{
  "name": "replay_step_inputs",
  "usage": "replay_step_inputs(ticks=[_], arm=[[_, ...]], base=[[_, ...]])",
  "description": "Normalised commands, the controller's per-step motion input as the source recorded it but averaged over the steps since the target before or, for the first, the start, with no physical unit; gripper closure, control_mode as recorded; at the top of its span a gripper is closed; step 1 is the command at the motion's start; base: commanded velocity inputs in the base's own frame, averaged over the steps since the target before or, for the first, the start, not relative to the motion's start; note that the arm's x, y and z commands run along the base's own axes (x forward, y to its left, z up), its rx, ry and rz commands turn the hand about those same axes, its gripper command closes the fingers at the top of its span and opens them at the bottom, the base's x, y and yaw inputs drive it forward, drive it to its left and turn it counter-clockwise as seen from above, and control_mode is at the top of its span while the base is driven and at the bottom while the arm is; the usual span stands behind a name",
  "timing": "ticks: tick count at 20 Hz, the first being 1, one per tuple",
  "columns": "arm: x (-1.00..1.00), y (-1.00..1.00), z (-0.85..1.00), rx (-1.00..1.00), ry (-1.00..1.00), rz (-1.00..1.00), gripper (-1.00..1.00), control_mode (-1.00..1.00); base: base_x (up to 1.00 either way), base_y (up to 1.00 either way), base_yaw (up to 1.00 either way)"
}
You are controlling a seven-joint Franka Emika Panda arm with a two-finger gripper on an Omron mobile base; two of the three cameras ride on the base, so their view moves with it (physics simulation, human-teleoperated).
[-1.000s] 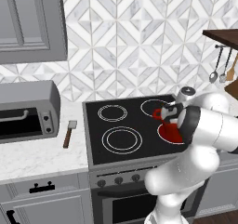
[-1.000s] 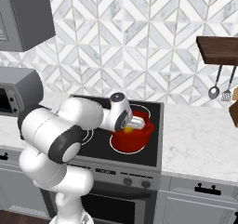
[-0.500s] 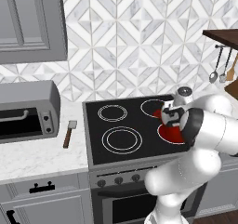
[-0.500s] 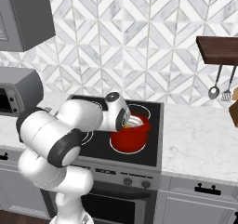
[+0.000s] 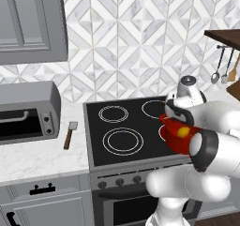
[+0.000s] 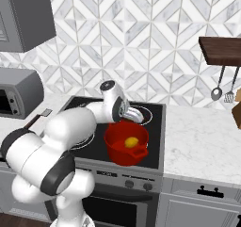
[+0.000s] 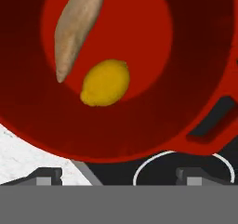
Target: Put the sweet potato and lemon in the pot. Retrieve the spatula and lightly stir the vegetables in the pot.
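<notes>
We see a black stove (image 5: pixel 123 132) with white burner rings set into a pale marble table (image 5: pixel 42 155). At the left a grey toaster oven (image 5: pixel 26 111) stands on that table. Behind runs a backsplash (image 5: pixel 126 47) of grey and white diamond tiles, with a grey wall cabinet (image 5: pixel 30 23) above. At the right a dark wooden shelf (image 6: pixel 219 50) carries a hanging metal spoon (image 6: pixel 217 90). Grey drawers (image 5: pixel 44 192) with black handles sit below.

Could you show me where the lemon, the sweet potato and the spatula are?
lemon (image 7: pixel 105 82), hand view, middle of its yellow skin.
sweet potato (image 7: pixel 76 27), hand view, middle of the tan tuber.
spatula (image 5: pixel 70 135), left base view, on its dark handle, lying on the counter.
</notes>
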Motion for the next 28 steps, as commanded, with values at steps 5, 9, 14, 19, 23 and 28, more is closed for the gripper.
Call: replay_step_inputs(ticks=[5,9,14,19,23,28], arm=[[-0.26,0.17,0.8,0.03,0.0,-0.04,-1.0,-1.0],[-0.16,0.94,0.63,0.08,0.05,0.02,-1.0,-1.0],[-0.2,1.0,0.11,0.04,0.11,0.15,-1.0,-1.0],[-0.01,1.0,-0.11,0.0,0.19,0.23,-1.0,-1.0],[-0.06,1.0,-0.26,0.0,0.18,0.24,-1.0,-1.0],[-0.18,1.0,-0.43,0.0,0.09,0.2,-1.0,-1.0]], base=[[0.0,0.0,0.0],[0.0,0.0,0.0],[0.0,0.0,0.0],[0.0,0.0,0.0],[0.0,0.0,0.0],[0.0,0.0,0.0]])
